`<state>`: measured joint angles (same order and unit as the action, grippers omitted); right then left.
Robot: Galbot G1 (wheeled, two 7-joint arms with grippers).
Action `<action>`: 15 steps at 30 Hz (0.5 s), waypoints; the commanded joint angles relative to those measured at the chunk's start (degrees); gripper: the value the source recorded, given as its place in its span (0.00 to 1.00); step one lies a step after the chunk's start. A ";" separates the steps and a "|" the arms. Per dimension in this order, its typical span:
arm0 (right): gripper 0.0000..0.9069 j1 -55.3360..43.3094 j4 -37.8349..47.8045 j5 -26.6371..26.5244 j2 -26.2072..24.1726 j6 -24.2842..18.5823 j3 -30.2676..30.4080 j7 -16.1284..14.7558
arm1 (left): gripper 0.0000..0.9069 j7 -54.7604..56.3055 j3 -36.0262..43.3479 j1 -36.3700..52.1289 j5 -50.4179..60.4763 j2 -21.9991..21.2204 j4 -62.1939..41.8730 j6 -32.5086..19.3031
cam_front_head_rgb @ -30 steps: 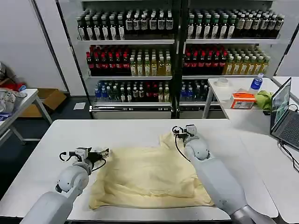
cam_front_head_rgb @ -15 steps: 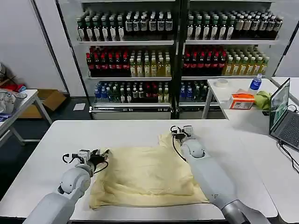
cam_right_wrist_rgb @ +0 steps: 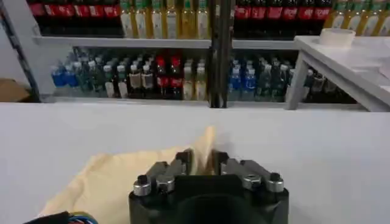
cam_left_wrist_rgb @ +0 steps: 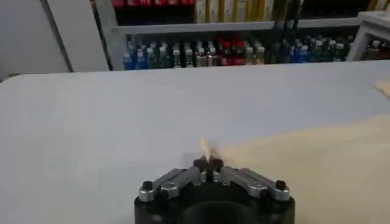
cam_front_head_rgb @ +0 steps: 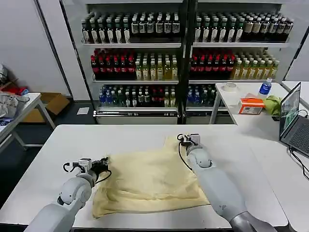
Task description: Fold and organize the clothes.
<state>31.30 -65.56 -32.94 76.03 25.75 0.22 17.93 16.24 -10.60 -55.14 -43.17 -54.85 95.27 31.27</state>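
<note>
Bright, even indoor light from overhead; white table [cam_front_head_rgb: 145, 135] reads clean with no hard glare, only soft, faint shadows under the arms and along the cream T-shirt [cam_front_head_rgb: 149, 179] edge. Head view is crisp through to the bottle shelves [cam_front_head_rgb: 183, 63]. Left wrist view is soft and hazy throughout; right wrist view renders its background shelves slightly soft.

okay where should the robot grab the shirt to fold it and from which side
By its two far corners, each from the shirt's own outer side. The T-shirt lies flat, so only edges and corners offer a pinchable bit. The left gripper is shut on the left corner, the right gripper on the raised far-right corner; those holds look sound for drawing that edge towards the robot.
</note>
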 commanded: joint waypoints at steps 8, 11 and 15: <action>0.00 2.90 -13.85 -0.93 -3.20 -6.29 -0.79 0.84 | 0.02 -1.46 -4.00 -1.96 -2.55 1.59 5.93 -2.04; 0.00 5.06 -17.82 -1.74 -5.33 -5.61 -1.54 0.95 | 0.02 -1.58 -5.56 -4.12 -2.91 2.30 8.65 -2.02; 0.00 8.05 -24.37 -2.91 -8.69 -4.65 -3.15 1.02 | 0.02 -1.66 -7.76 -7.05 -3.54 2.86 11.73 -1.88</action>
<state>35.76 -79.16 -35.00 71.42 22.43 -1.52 18.82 14.82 -14.19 -57.30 -45.74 -52.93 100.18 29.70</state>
